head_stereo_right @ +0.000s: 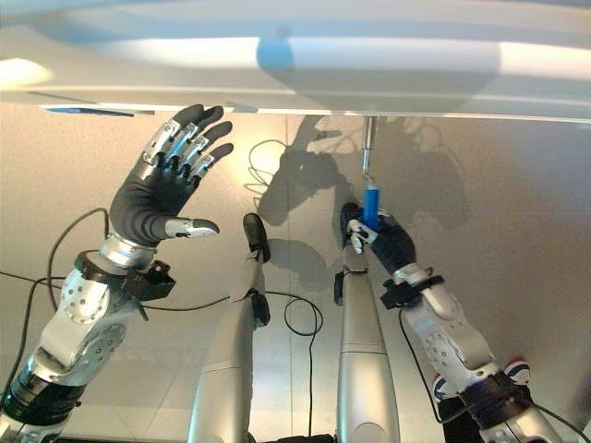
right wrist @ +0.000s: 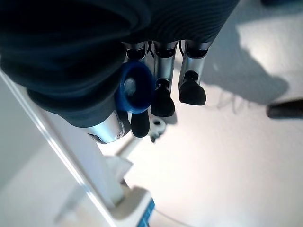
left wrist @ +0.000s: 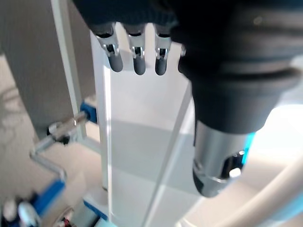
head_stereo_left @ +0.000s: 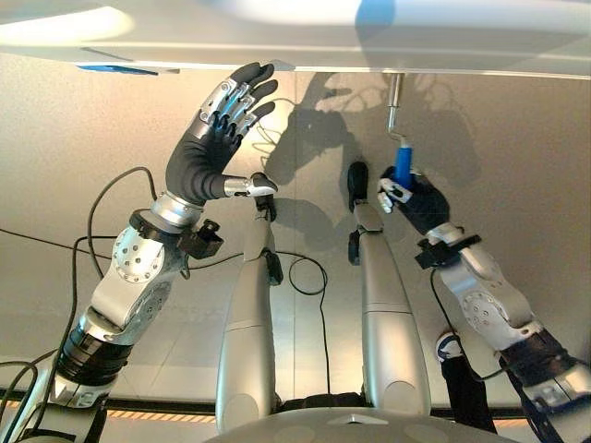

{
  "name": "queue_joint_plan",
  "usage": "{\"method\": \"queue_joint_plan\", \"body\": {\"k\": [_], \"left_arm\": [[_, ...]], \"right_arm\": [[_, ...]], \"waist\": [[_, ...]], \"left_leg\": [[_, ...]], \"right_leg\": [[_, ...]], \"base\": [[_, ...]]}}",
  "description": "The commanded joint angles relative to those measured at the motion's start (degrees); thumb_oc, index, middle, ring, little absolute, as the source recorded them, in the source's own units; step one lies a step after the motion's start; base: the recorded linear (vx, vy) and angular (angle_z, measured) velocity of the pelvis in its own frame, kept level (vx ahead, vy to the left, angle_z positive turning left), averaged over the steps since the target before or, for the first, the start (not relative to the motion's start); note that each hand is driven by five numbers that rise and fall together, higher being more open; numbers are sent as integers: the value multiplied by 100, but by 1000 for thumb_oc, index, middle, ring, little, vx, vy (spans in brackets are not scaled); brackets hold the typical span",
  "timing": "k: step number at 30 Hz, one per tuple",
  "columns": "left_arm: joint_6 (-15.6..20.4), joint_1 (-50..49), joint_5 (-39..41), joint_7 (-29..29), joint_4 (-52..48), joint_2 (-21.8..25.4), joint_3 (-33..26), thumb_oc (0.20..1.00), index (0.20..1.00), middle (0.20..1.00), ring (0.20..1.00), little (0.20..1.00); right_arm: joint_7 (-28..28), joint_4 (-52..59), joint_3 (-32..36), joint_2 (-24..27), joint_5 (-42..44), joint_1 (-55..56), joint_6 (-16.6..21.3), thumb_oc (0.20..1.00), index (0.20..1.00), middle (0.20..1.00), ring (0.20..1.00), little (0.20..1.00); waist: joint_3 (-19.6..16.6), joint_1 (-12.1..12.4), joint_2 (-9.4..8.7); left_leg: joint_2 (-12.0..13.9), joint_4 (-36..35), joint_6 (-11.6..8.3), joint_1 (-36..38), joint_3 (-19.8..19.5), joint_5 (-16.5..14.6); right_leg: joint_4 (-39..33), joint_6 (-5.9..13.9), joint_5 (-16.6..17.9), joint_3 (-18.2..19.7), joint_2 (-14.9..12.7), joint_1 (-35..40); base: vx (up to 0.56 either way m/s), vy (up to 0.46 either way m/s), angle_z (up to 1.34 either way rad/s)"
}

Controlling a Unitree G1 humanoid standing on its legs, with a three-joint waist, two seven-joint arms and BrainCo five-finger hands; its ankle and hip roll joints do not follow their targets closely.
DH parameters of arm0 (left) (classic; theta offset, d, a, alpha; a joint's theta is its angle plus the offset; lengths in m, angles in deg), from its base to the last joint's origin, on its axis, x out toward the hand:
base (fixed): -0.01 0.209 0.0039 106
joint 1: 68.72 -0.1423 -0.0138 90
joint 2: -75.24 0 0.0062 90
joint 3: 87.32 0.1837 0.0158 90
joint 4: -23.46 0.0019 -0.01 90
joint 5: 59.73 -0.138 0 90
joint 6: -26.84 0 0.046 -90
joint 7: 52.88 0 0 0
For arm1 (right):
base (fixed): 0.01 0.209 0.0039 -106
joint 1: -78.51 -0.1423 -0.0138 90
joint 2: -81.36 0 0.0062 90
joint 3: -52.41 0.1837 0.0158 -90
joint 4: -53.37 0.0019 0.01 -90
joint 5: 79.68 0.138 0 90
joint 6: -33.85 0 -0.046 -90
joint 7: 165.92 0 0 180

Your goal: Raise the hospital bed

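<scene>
The white end board of the hospital bed (head_stereo_left: 369,37) runs across the top of the eye views. A metal crank (head_stereo_left: 394,101) hangs down from it and ends in a blue handle (head_stereo_left: 403,164). My right hand (head_stereo_left: 420,203) is shut on that handle; in the right wrist view its fingers (right wrist: 161,99) and thumb curl round the blue handle (right wrist: 135,87). My left hand (head_stereo_left: 212,138) is held up open, fingers spread, just below the bed's edge and well left of the crank. The left wrist view shows its straight fingers (left wrist: 137,56) before the white board (left wrist: 142,142), with the crank (left wrist: 47,156) off to one side.
Beige floor (head_stereo_left: 517,138) lies under the bed's end. A blue trim piece (head_stereo_left: 111,69) sits on the bed's edge at the left. A white and blue shoe (head_stereo_left: 448,346) shows on the floor behind my right arm.
</scene>
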Motion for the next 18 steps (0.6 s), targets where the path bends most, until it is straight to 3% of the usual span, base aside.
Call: {"method": "queue_joint_plan", "body": {"k": [1,7,11,15,18], "left_arm": [[313,322,-12,-37,-240,-8,174,1000,1000,1000,1000,1000],[296,671,17,62,-81,-283,501,1000,1000,1000,1000,1000],[319,786,57,104,-24,-406,597,1000,1000,1000,1000,1000],[310,728,219,79,-156,-474,713,1000,1000,1000,1000,1000],[275,793,353,-7,-159,-505,942,1000,1000,1000,1000,1000]], "right_arm": [[-759,793,-486,-186,-314,-1155,482,200,200,200,200,200],[-573,-306,-1325,-767,-676,-2326,252,200,200,200,200,200],[-472,-1085,-1527,-1076,-865,-2771,177,200,200,200,200,200],[5,-3377,-1512,-1806,-1511,-3624,5,200,200,200,200,200],[173,-4694,-1439,-2016,-1755,-4106,-115,200,200,200,200,200]], "waist": [[-116,214,-69],[-116,388,48],[-116,470,107],[-116,695,284],[-116,799,326]], "left_leg": [[50,595,-84,228,32,-622],[32,600,-87,229,-22,-622],[17,599,-90,218,-47,-616],[-5,611,-85,193,-78,-613],[-12,622,-81,168,-75,-620]], "right_leg": [[-890,356,618,-339,159,515],[-890,343,610,-386,116,540],[-895,342,614,-396,99,538],[-888,331,608,-429,69,533],[-884,330,615,-436,68,500]], "base": [[0,0,0],[2,1,-1],[0,0,0],[0,0,0],[6,8,3]]}}
